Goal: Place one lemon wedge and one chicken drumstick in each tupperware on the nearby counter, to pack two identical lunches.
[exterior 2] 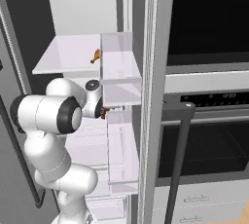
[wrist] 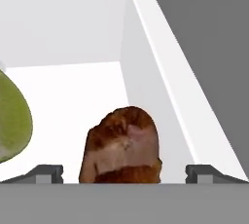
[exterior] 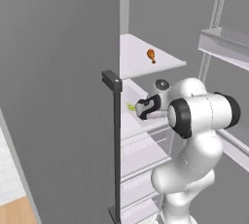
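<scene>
The chicken drumstick (wrist: 121, 147) looks light and stiff; our gripper (wrist: 124, 173), jaws apart, should clasp its meaty end.

Fridge door (exterior: 58, 96): tall grey panel, swung open at left.
Door handle (exterior: 115, 145): dark vertical bar along door edge.
Fridge shelves (exterior: 146, 65): white, stacked inside open compartment.
Door bins (exterior 2: 121, 77): translucent, tiered.
Oven (exterior 2: 209, 135): dark glass front beside fridge, bar handle across.
</scene>
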You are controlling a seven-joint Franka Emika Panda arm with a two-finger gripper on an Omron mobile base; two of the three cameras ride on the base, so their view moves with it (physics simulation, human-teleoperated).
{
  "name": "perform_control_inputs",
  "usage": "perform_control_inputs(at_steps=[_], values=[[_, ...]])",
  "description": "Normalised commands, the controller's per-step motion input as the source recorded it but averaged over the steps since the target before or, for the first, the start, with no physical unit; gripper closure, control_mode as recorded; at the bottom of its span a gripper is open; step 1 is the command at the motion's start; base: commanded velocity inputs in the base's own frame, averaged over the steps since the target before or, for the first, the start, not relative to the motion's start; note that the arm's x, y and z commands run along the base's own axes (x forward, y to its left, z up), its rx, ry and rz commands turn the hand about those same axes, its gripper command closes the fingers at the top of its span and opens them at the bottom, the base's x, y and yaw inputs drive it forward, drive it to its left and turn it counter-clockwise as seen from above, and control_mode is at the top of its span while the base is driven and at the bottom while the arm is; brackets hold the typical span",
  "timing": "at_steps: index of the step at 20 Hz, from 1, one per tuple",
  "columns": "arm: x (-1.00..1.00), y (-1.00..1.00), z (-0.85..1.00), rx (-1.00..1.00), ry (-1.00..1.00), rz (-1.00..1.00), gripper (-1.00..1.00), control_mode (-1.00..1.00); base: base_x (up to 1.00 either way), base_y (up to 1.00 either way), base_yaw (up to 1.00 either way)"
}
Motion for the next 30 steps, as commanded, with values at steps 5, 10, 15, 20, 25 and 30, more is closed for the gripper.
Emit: perform_control_inputs(at_steps=[5, 10, 15, 20, 25, 30], values=[[0.32, -0.03, -0.01, 0.00, 0.02, -0.02, -1.00, -1.00, 0.00, 0.00, 0.00], [-0.05, 0.00, -0.37, 0.00, 0.05, 0.00, -1.00, -1.00, 0.00, 0.00, 0.00], [-0.17, 0.00, -0.39, 0.00, 0.02, 0.00, 1.00, -1.00, 0.00, 0.00, 0.00], [0.03, 0.00, -0.08, 0.00, -0.01, 0.00, 1.00, -1.00, 0.00, 0.00, 0.00], [-0.12, -0.02, 0.00, 0.00, -0.02, 0.00, 1.00, -1.00, 0.00, 0.00, 0.00], [-0.73, 0.00, 0.00, 0.00, -0.16, 0.00, 1.00, -1.00, 0.00, 0.00, 0.00]])
